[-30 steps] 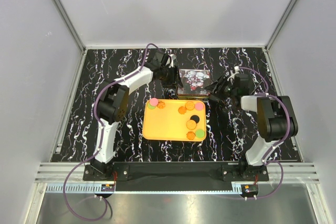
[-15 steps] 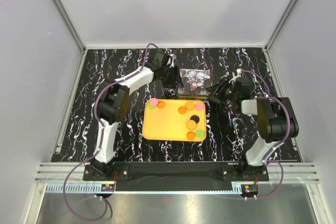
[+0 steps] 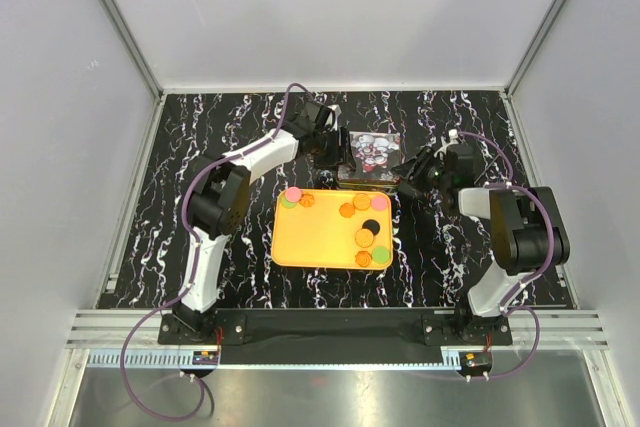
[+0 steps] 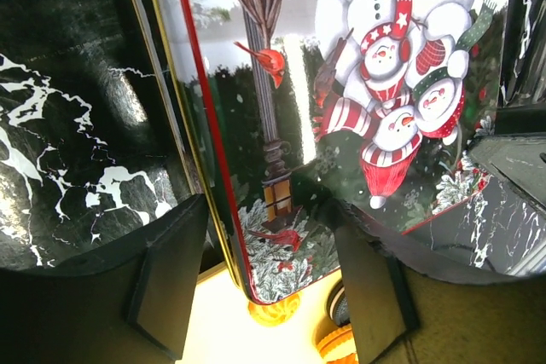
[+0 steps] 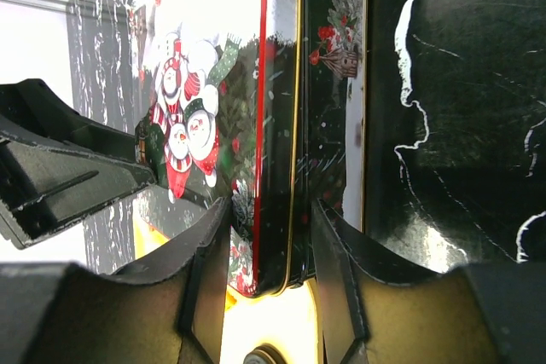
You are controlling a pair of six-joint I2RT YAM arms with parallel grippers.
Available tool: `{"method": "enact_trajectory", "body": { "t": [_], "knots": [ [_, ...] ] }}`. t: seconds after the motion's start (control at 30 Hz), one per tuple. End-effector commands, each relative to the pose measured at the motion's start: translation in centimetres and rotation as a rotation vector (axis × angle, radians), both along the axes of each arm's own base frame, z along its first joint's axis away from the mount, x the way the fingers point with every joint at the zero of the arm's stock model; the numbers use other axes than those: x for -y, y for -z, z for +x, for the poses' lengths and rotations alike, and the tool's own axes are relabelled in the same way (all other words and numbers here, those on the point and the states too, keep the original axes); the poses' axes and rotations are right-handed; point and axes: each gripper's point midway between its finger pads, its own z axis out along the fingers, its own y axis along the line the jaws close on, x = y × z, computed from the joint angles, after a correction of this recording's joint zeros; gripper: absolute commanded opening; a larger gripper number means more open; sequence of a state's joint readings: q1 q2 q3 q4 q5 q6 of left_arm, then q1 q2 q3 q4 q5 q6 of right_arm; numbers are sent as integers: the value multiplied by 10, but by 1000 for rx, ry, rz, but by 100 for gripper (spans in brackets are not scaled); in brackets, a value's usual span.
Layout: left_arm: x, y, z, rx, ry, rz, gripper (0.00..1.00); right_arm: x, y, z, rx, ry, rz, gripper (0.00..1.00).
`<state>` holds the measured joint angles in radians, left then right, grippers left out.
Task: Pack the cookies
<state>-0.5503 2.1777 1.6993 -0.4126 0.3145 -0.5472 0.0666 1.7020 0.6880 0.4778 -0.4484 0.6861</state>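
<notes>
1. Black, white-veined table [image 3: 150, 207] fills the floor of a booth with white walls [image 3: 300, 7]. Metal rails run along its left, right and near edges in the overhead view.
2. In its wrist view the left gripper [image 4: 269, 228] has its fingers [image 4: 166, 287] set well apart. A corner of a snowman-printed tin [image 4: 384, 125] sits in the gap. The tin's red and gold rim runs just beside the finger at lower left of the frame. The other finger lies over the printed lid, away from the rim. These jaws stand open and clamp nothing.
3. The right gripper [image 5: 271, 245] has its fingers [image 5: 209, 279] much closer together, one on each side of the tin's edge. The lid rim and the lower wall stand between them. I cannot tell whether the pads press the metal or stop just short of it.
4. Seen from above, the two grippers sit at opposite ends of the tin. The left one is at its left side and the right one is at its right near corner.
5. The cookies [image 3: 365, 238] lie on a yellow-orange tray [image 3: 315, 242] at the centre of the frame. Most are orange, with some pink, some green and one black. They cluster along the tray's far edge and down its right side.
6. The tin's near edge is just beside the tray's far edge, with only a thin strip of table between them. Wide marbled surface stretches left of the tray. A band of table runs from behind the tin to the back wall. To the right, the right arm stands over the table.
</notes>
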Motion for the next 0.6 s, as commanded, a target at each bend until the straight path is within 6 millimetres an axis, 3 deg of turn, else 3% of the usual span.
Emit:
{"method": "enact_trajectory", "body": {
  "t": [0.0, 0.1, 0.3, 0.43, 0.57],
  "knots": [
    [-1, 4, -15, -8, 33, 62, 66, -7, 72, -59, -312, -57, -112, 0],
    [1, 3, -19, -2, 49, 72, 68, -15, 72, -59, -304, -65, -161, 0],
    [4, 1, -24, 5, 72, 86, 71, -26, 73, -58, -315, -87, -187, 16],
    [1, 5, -25, 5, 64, 119, 71, -23, 82, -66, -348, -81, -251, 17],
    [-5, 5, -21, 17, 42, 153, 71, -30, 67, -63, -318, -86, -318, 26]
  ]
}}
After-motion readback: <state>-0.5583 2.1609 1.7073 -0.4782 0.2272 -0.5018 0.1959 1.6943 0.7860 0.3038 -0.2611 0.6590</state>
